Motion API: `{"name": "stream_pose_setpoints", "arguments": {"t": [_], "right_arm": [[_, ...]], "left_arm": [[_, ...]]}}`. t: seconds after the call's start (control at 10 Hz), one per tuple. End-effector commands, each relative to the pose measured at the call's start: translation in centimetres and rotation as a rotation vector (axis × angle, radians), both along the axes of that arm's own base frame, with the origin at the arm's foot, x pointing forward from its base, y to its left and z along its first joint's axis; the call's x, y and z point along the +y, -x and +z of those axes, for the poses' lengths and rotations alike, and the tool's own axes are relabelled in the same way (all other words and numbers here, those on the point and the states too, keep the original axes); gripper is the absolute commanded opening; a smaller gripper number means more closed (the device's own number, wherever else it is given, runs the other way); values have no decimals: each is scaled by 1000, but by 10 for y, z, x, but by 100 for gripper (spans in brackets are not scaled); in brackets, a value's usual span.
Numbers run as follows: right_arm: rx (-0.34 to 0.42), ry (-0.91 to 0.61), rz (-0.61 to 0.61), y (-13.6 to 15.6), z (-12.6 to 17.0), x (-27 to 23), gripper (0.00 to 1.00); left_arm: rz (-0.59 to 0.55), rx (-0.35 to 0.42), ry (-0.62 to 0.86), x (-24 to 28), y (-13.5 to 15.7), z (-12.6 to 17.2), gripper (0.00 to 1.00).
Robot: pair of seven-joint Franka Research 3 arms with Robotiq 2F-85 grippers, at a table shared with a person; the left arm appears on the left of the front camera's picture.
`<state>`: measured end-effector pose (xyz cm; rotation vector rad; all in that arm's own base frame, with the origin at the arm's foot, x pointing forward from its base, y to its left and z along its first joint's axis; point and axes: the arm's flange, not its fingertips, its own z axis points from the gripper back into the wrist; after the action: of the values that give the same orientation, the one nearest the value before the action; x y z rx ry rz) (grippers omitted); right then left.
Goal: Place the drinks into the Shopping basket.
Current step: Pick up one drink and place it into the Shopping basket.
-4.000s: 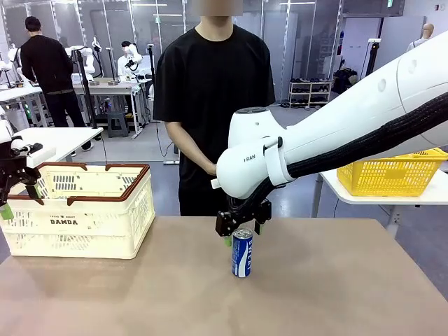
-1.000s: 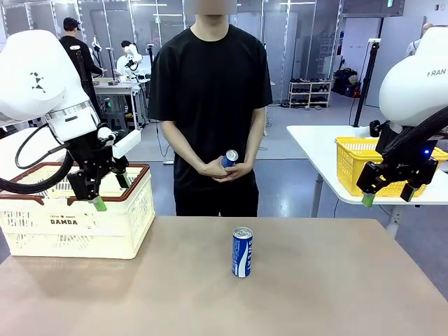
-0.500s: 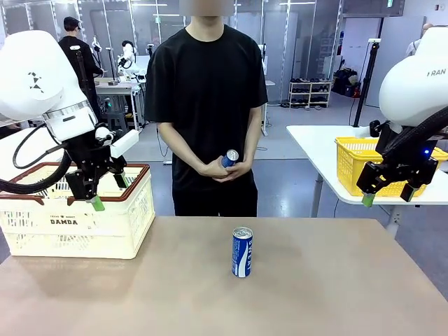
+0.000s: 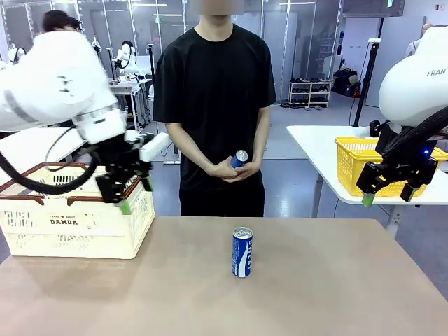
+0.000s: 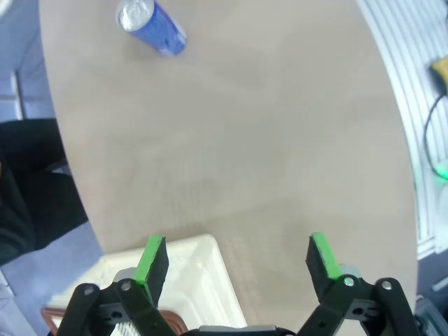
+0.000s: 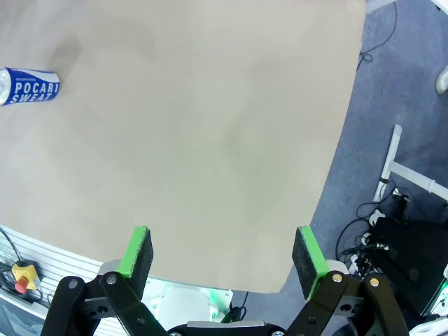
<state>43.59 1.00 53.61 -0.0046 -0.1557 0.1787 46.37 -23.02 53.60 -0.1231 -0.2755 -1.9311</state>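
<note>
The blue-and-white can (image 4: 242, 252) stands upright near the middle of the bench, well apart from everything else on it. A second can (image 4: 240, 157) is in the person's hands (image 4: 231, 169) beyond the far edge. The Shopping basket (image 4: 70, 234) sits at the far left corner of the bench, and the pictures don't show what lies inside it. The left claw (image 4: 135, 194) hangs wide open and empty just above the basket's right-hand rim. The right claw (image 4: 386, 194) is equally spread, holds nothing, and is raised over the bench's right side near the yellow mesh basket (image 4: 364, 168) on a side table. The can on the bench is probably a thin-walled, smooth metal tube: stiff enough for a moderate squeeze, easy to dent under a hard one, and slippery on its printed skin. Being tall and narrow, it would likely tip at a sideways nudge. The best hold looks to be across the body at mid-height or a little above, pads flat on opposite sides and below the silver top. There is bare bench all around it, so either claw has room to come in. The basket's high rim is the one edge to clear, so the can must be lifted over it before it is lowered.
</note>
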Motion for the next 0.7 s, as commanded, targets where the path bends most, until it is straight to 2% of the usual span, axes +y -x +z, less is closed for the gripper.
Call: {"name": "stream_pose_setpoints", "arguments": {"t": [0.0,0.2,0.6], "right_arm": [[5,3,-1,1,3,-2,100],[5,3,-1,1,3,-2,100],[5,3,-1,1,3,-2,100]], "left_arm": [[-7,-24,3,-52,-19,7,100],[-57,-19,-4,-116,-34,13,100],[-18,16,-98,-208,-59,8,100]]}}
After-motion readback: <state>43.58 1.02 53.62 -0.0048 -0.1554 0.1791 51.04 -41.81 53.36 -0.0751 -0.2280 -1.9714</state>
